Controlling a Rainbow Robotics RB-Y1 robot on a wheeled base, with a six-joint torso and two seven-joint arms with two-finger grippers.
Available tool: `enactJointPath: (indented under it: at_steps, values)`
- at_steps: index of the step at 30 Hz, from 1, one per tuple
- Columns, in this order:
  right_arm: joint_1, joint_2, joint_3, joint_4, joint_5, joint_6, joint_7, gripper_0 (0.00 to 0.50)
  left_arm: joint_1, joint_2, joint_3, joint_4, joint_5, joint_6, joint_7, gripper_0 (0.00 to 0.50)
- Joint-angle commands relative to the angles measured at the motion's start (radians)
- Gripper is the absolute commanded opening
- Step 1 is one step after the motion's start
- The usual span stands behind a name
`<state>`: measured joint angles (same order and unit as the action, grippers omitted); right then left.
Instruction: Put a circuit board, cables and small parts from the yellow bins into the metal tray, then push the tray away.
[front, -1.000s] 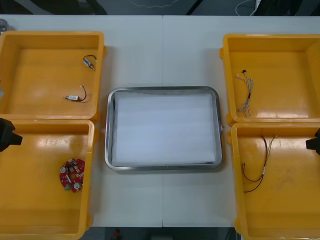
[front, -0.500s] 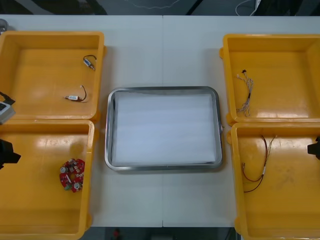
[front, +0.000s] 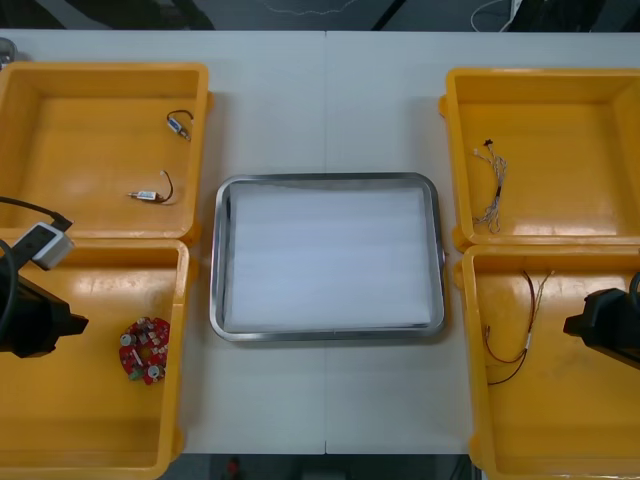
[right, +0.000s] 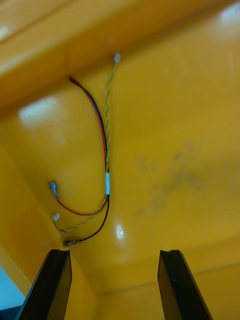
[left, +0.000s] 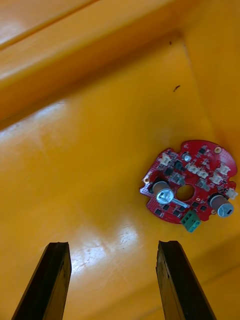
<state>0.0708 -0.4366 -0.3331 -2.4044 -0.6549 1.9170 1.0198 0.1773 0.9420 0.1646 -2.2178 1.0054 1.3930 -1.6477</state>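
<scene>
Left gripper (left: 112, 245) beside circuit board (left: 189, 185), right gripper (right: 115, 252) seemingly near cables (right: 106, 165)

electronics bench in a robot lab or workshop
a plain light table (front: 326, 110) holds four yellow bins (front: 90, 140), two at each side of a metal tray (front: 216, 260). in the bins lie a round red circuit board (front: 145, 350), thin cables (front: 492, 185) and small metal parts (front: 148, 195). the left gripper (left: 112, 280) and right gripper (right: 115, 285), black two-fingered robot tools, hang over the near bins.
</scene>
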Motion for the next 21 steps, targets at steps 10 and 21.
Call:
enactJointPath:
  at_steps: [10,21]
  values:
    - [0.043,0.027,0.106,0.045,0.075,-0.079,-0.083,0.5,0.007,0.067,-0.163,-0.013,-0.022,-0.124,0.028,0.5]
    - [0.043,0.059,0.209,0.137,0.227,-0.213,-0.096,0.5,-0.047,0.066,-0.244,0.02,-0.064,-0.14,0.032,0.5]
